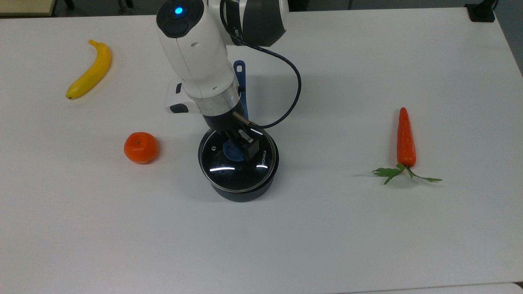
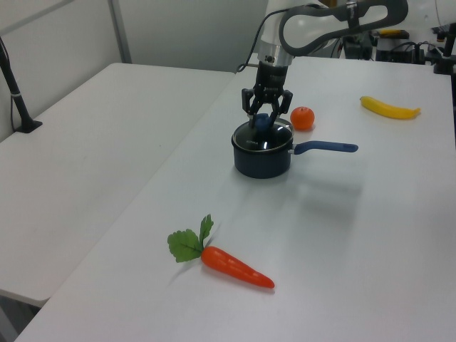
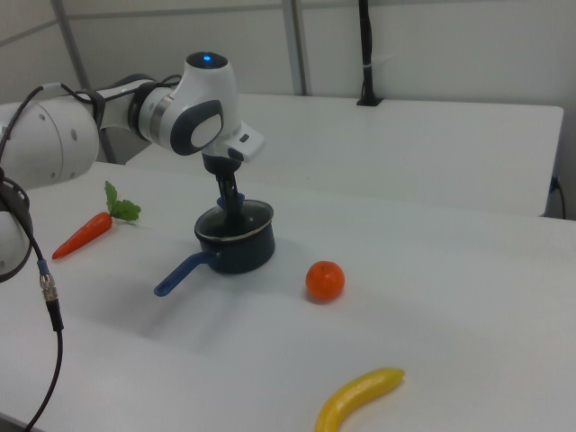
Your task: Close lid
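A round glass lid (image 1: 233, 173) with a metal rim and a blue knob (image 1: 230, 152) lies on top of the black saucepan (image 1: 245, 192), with its rim reaching a little past the pan's edge toward the top view's left. My gripper (image 1: 239, 148) comes down from above and is shut on the knob. In the left view the fingers (image 2: 251, 112) straddle the knob over the saucepan (image 2: 262, 161). The pan's blue handle (image 1: 241, 77) points toward the top view's top, partly hidden by my arm. In the right view the lid (image 3: 247, 221) sits on the saucepan (image 3: 241, 254).
An orange (image 1: 140, 147) sits close to the pan on the top view's left, a banana (image 1: 90, 70) lies farther up and left, and a carrot (image 1: 405, 139) with green leaves lies far to the top view's right. The white table (image 1: 286, 245) is bare toward the top view's bottom.
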Robot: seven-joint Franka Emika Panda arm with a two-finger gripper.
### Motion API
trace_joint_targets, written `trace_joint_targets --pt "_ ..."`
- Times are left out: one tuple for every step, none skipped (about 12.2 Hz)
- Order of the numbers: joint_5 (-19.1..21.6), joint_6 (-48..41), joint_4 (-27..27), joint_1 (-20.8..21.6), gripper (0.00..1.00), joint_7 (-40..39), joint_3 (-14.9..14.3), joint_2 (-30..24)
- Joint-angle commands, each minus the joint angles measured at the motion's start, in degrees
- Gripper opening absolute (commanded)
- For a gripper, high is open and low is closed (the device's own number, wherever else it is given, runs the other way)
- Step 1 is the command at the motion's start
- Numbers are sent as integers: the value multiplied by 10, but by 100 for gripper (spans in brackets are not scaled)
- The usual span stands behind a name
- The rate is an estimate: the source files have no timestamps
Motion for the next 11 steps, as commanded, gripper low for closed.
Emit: trace_joint_targets --pt "16 26 -41 6 65 -17 -5 -19" --pt "16 26 -43 6 66 -16 -5 -19" --pt "16 26 -43 7 66 -13 -5 -19" --pt "19 26 -42 7 66 -13 -5 -19" --pt "23 25 -43 8 66 -14 -5 -19" --pt "23 20 -43 8 70 -13 -5 -21" --pt "23 17 -43 8 73 -13 -5 -25" --pt "22 15 -46 9 83 -15 -3 -32" --pt "21 8 -51 9 92 -17 -3 -43" --pt "17 -1 -51 8 98 -18 -3 -50" --pt "11 -13 -51 8 100 -37 -3 -61"
